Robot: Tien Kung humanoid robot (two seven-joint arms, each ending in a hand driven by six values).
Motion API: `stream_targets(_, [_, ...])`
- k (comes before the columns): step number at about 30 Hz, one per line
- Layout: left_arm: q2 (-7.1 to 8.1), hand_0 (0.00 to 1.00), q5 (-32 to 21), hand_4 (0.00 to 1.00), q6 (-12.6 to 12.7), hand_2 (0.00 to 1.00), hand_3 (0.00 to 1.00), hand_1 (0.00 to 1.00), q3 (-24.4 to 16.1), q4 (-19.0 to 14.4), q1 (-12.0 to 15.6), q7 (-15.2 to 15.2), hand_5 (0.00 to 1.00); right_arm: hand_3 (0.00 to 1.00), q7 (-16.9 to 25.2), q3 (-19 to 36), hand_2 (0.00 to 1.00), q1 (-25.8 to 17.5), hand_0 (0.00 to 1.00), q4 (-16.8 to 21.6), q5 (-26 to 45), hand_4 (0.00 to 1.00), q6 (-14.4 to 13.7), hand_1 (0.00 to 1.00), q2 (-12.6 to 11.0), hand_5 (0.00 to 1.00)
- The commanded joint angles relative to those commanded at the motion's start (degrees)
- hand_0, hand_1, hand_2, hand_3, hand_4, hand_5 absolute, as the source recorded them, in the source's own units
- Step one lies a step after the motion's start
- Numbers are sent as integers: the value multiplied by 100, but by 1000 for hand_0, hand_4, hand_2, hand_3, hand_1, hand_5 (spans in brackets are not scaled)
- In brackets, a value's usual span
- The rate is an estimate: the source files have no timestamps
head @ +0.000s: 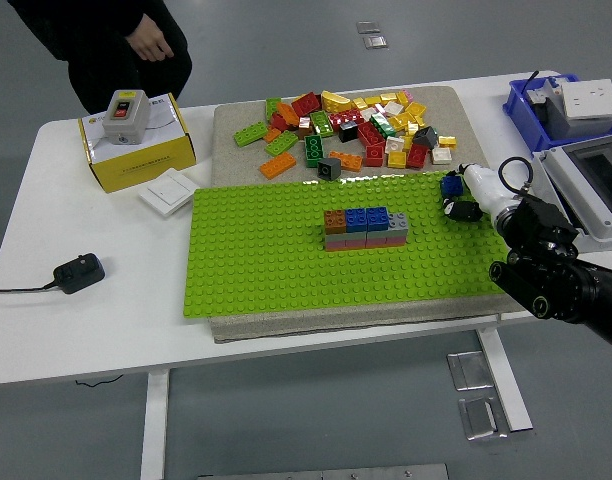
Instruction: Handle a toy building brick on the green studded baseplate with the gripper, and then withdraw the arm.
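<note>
The green studded baseplate (pixel 286 260) lies on a grey mat in the middle of the table. A short wall of brown, blue and grey bricks (pixel 365 227) stands near its centre. My right hand (pixel 456 197) reaches in from the right and hovers over the plate's right edge, its fingers curled around a small blue brick (pixel 450 184). A heap of loose coloured bricks (pixel 351 125) lies on the mat behind the plate. My left arm is out of sight.
A yellow box (pixel 138 150) carrying a grey switch, a white wall switch (pixel 168 190) and a black power adapter (pixel 78 272) lie at the left. A blue bin (pixel 561 105) and a grey enclosure (pixel 591 185) stand at the right. A person in dark clothes (pixel 106 40) stands at the far left.
</note>
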Motion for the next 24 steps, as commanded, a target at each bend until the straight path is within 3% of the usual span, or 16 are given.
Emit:
stream_targets(14, [-12,663,-27,191,0,585,601,661,36,0,-28,-46,651,790,-16,23,927,-26,785,-40,-6,464,5,868,-15,356])
stream_targets(20, [-39,663,-65,187,10,585,600,660,8,0,26,-63,654,788,-77,-268,927,6,787,294,171,468,-47,868,-185,361])
stream_targets(24, [-59,662,-112,182,17,585,600,660,-6,0,84,-82,654,787,-198,-427,930,-37,788,714,207,469,-75,869,-406,365])
